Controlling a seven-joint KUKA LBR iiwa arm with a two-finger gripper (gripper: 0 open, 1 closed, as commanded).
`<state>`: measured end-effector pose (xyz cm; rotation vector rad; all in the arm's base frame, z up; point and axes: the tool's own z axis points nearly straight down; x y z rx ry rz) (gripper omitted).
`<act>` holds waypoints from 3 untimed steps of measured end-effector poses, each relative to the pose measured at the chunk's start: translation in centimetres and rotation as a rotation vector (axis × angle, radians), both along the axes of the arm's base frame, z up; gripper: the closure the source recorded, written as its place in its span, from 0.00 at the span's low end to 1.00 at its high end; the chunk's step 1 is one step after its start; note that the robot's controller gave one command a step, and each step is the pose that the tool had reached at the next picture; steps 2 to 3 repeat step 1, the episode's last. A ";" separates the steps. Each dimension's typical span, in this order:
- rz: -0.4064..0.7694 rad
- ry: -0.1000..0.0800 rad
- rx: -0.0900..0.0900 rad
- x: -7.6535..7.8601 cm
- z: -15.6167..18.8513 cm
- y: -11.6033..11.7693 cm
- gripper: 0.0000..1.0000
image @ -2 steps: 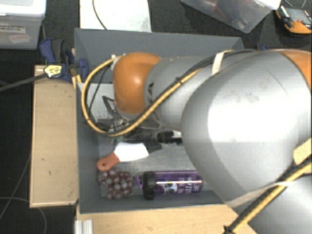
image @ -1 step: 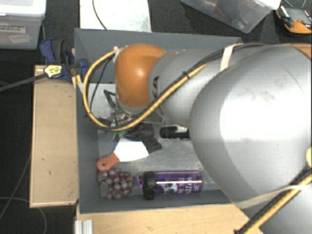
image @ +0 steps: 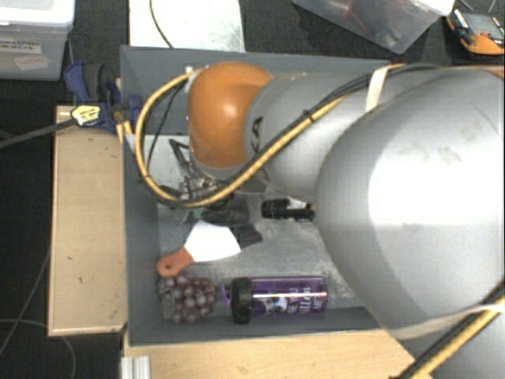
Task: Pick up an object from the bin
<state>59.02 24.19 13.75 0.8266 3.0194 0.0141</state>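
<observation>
My gripper [image: 199, 186] reaches down under the orange wrist cover into the left half of the bin, its dark body partly hidden by the cover. Just below it lies a white flat blade with an orange handle [image: 210, 243], like a small scraper. A black flat thing [image: 241, 227] lies against the blade's upper right edge, close under the gripper. A black marker with a white end [image: 286, 209] lies to the right of the gripper, partly under the arm.
A bunch of dark purple toy grapes [image: 188, 298] sits in the near left corner. Beside it a purple bottle with a black cap [image: 280, 297] lies along the near wall. The arm covers the bin's right half and back.
</observation>
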 end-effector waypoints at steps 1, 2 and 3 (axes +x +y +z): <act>0.002 0.007 -0.003 -0.1 1.7 -0.1 1.00; 0.002 0.007 -0.003 -0.1 1.7 -0.1 1.00; 0.002 0.007 -0.003 -0.1 1.7 -0.1 1.00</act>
